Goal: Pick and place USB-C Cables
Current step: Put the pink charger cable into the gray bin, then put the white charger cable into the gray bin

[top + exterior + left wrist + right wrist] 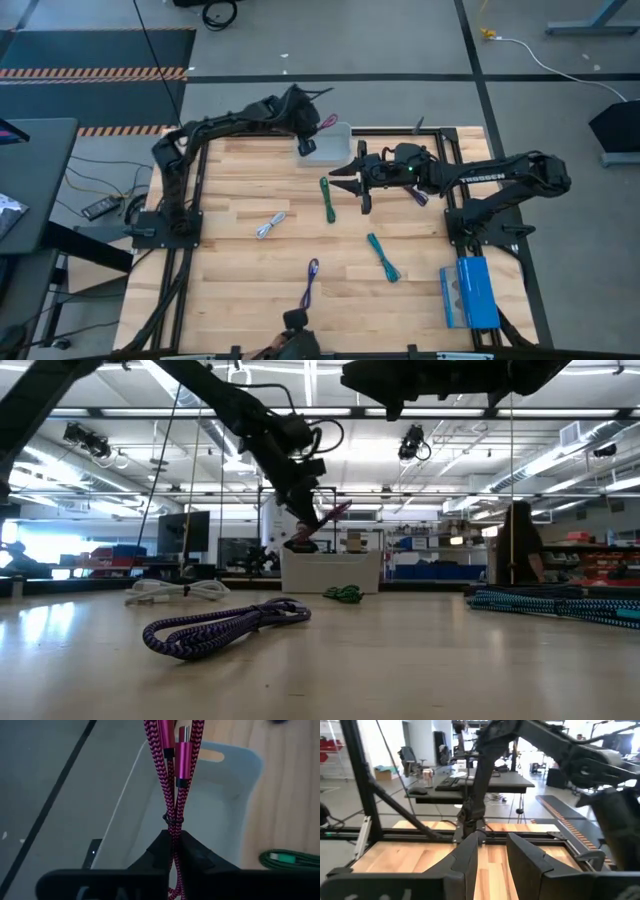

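Observation:
My left gripper (318,128) hovers over the white bin (338,140) at the table's far edge, shut on a magenta cable (172,795) whose plugs (179,750) point away from the fingers. My right gripper (350,183) is open above the table, next to the green cable (328,200), touching nothing. The white-grey cable (270,225), teal cable (383,257) and purple-blue cable (310,280) lie flat on the wood. In the low view the purple-blue cable (225,628) is nearest, and the magenta cable (325,520) hangs above the bin (330,572). My left gripper pinches the folded magenta cable between its two fingers (160,847), just behind the small black tie (172,819), with several strands side by side. The cable runs across the fingers and out on both sides of them. It is lifted clear, above the bin's opening.
A blue box (468,292) lies at the table's near right corner. A dark object (295,340) sits at the near edge. The green cable (290,859) lies just beside the bin. Bare wood (230,270) stretches across the near left of the table.

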`<state>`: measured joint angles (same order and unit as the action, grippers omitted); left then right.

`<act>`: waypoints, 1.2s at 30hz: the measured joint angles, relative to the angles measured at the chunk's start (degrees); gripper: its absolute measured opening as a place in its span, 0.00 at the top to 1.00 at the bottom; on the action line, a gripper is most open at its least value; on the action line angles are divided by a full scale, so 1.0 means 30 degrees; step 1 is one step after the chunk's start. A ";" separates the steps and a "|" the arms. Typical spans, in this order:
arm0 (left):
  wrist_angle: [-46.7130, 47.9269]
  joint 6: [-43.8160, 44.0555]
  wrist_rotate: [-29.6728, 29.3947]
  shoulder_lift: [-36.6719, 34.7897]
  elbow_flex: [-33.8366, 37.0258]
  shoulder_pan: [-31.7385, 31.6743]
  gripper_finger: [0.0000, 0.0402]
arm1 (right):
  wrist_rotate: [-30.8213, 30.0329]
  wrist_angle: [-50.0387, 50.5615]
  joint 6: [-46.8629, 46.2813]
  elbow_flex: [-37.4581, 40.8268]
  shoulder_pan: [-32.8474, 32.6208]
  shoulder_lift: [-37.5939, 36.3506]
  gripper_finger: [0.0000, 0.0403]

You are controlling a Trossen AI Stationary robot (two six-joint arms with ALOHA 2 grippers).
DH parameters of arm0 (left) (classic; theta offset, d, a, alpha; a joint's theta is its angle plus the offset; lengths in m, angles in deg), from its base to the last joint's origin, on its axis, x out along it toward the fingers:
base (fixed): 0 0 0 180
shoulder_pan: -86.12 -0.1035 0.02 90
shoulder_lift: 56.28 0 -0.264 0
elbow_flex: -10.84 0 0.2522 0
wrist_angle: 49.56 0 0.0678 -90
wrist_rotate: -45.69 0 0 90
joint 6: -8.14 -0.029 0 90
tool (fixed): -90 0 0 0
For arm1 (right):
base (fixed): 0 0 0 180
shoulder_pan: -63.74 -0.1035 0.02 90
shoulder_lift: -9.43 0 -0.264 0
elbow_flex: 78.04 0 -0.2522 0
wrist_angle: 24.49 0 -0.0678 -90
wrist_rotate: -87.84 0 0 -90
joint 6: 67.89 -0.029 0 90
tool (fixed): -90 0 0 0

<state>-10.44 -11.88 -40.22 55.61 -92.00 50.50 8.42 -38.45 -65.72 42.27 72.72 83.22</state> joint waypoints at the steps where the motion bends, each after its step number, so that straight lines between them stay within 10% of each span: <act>1: 0.0114 -0.0201 -0.0013 0.0294 -0.0273 0.0007 0.93 | 0.0077 0.0080 0.0007 0.0004 -0.0005 -0.0124 0.73; 11: 0.1232 -0.1428 0.0024 0.1031 -0.1048 0.0029 0.91 | 0.0506 0.0866 0.0568 0.0004 -0.0182 -0.0617 0.73; 23: 0.2164 -0.1075 -0.1077 0.1029 -0.1107 0.0219 0.55 | 0.0512 0.1122 0.0860 0.0004 -0.0182 -0.0617 0.73; 36: 1.5312 0.1276 -0.0782 -0.0822 -0.4510 0.2567 0.51 | 0.0508 0.3953 0.1834 0.0019 0.0262 -0.1098 0.73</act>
<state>35.50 -8.05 -42.56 53.14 -105.53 58.20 9.94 -26.59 -60.22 42.33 73.50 79.93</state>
